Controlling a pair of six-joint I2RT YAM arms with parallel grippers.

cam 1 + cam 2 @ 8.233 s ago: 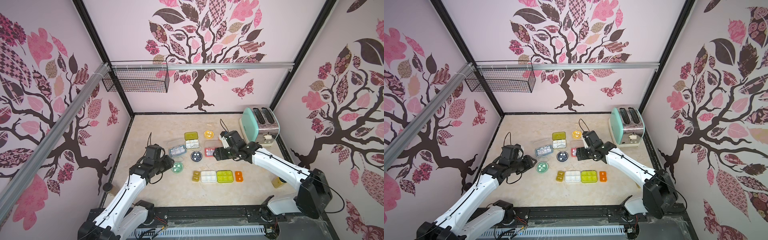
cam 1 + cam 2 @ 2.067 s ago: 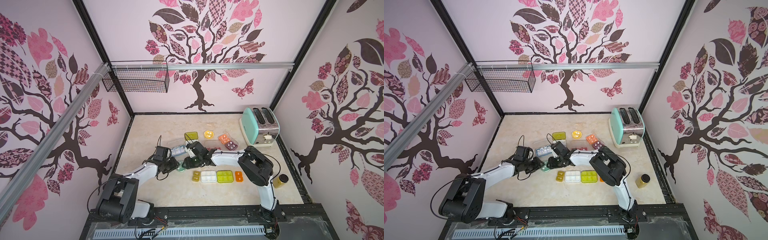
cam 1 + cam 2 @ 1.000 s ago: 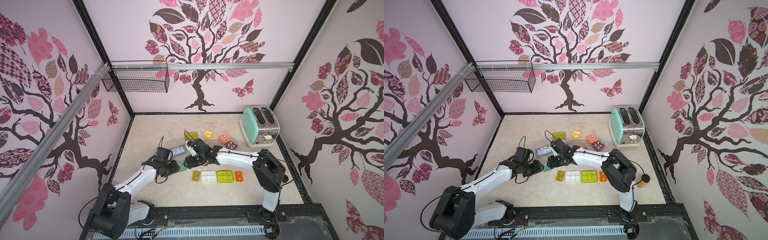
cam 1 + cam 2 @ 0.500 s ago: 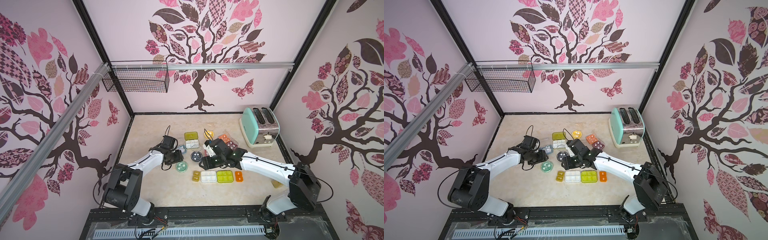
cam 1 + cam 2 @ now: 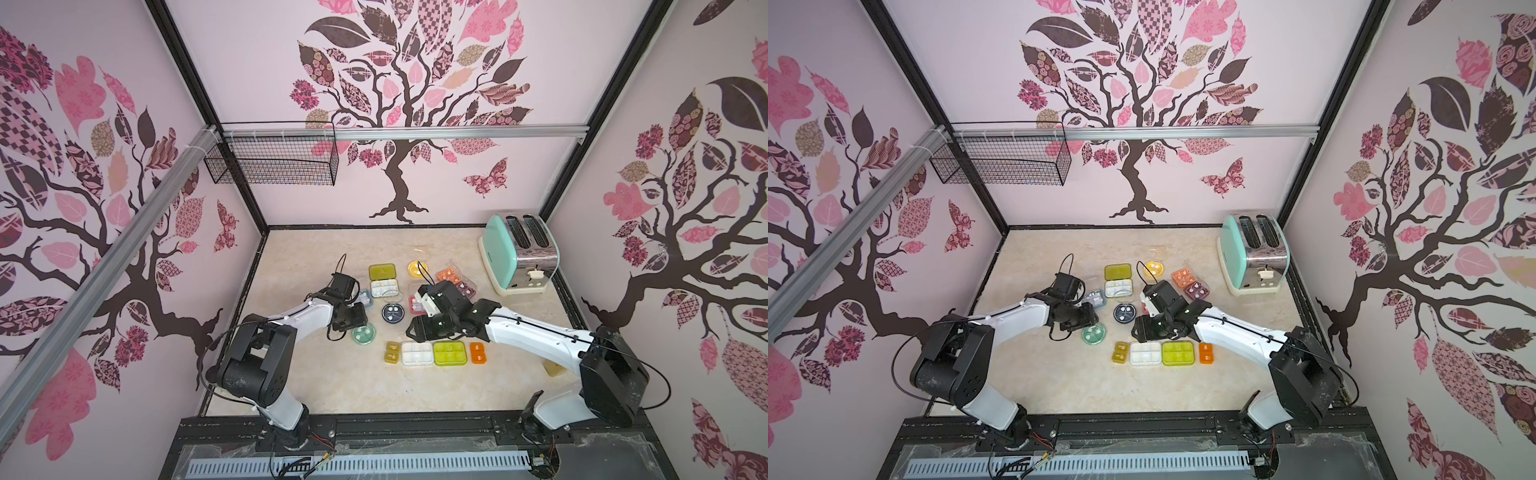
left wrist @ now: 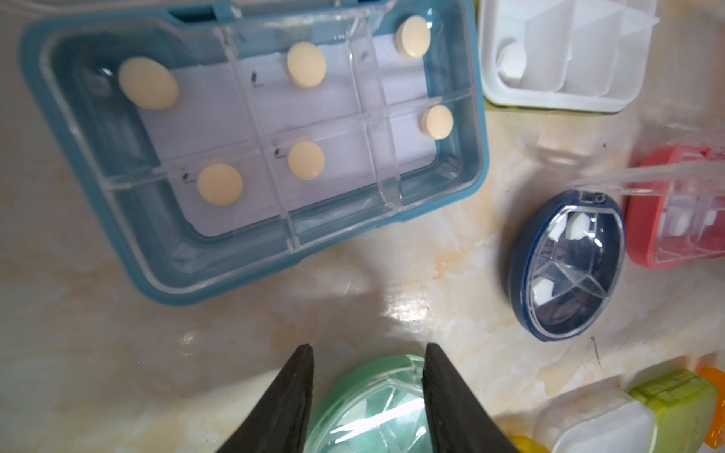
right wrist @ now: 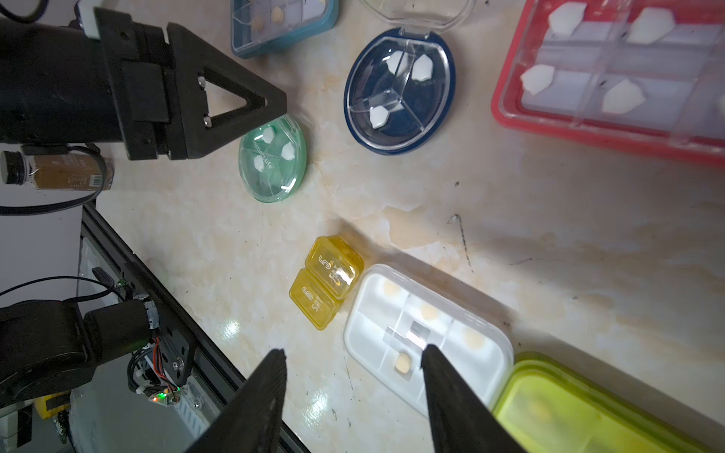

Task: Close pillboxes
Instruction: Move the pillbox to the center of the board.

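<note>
While left gripper (image 6: 367,347) hangs parted over green round pillbox (image 6: 372,404), my right gripper (image 7: 354,349) gapes empty by closed white pillbox (image 7: 451,310).

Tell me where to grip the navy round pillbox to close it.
Probably the clear lid, pinched at its free rim, coming from the side beyond the hinge. The lid appears to stand up from its hinge at the back of the navy round pillbox, and the low, round base gives the jaws little to hold.
</note>
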